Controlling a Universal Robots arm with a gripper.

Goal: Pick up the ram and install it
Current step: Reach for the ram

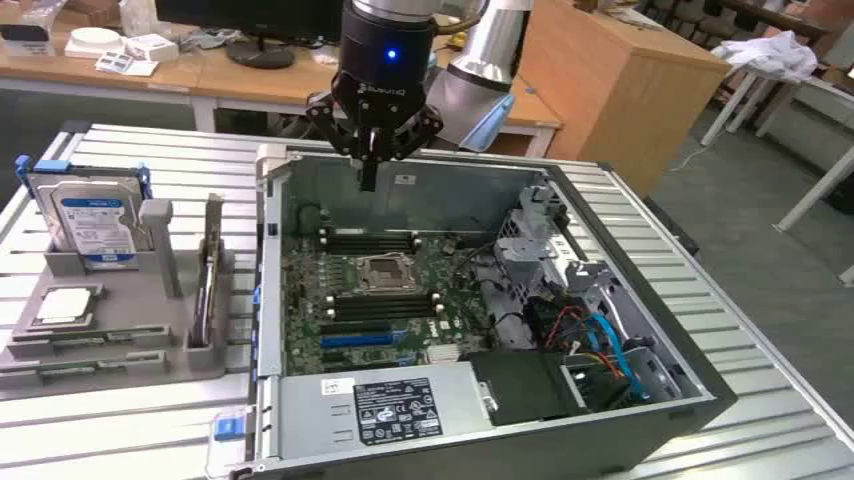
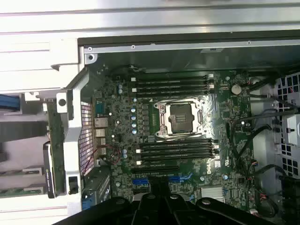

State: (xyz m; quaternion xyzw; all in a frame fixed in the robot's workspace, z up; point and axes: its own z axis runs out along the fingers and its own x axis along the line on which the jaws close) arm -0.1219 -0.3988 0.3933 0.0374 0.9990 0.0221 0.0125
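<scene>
Exterior view: gripper, fingers together and empty, hangs over the far wall of the computer case; the ram stands on edge in the gray holder at the exterior view's left. Likely light, stiff, fragile: pinch its flat faces mid-length

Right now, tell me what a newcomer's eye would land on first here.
The open computer case in the middle, its green motherboard laid bare. The black claw hangs shut over the case's far edge. At the exterior view's left, a grey holder carries the blue-labelled hard drive and the ram on edge.
</scene>
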